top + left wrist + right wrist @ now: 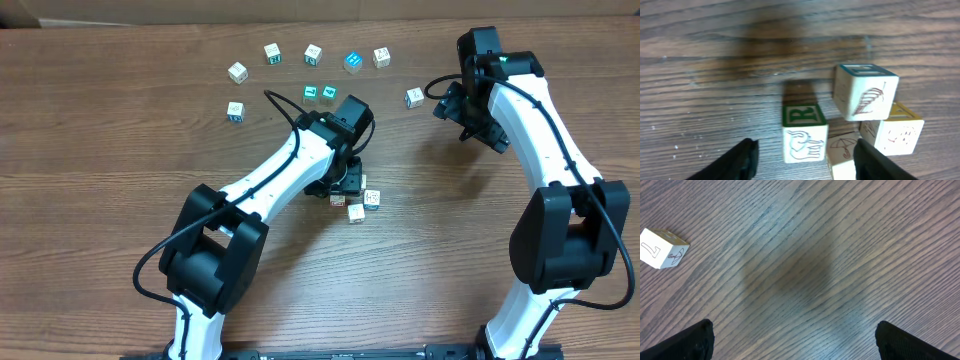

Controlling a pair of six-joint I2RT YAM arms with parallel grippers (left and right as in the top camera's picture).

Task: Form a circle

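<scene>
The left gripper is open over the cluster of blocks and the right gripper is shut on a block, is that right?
Not quite. The right gripper is open and holds nothing: the right wrist view shows its fingers wide apart over bare tabletop, one lettered block lying off to the side. The left gripper is indeed open over the cluster of blocks.

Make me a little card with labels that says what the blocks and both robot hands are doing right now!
Bunch: four cubes huddled together, including one tipped cube; no neat ring yet.
Left gripper: open, straddling the green R cube.
Right gripper: open above the table, a lone cube off to one side.
Loose cubes: nine in view, scattered along the far side.
</scene>
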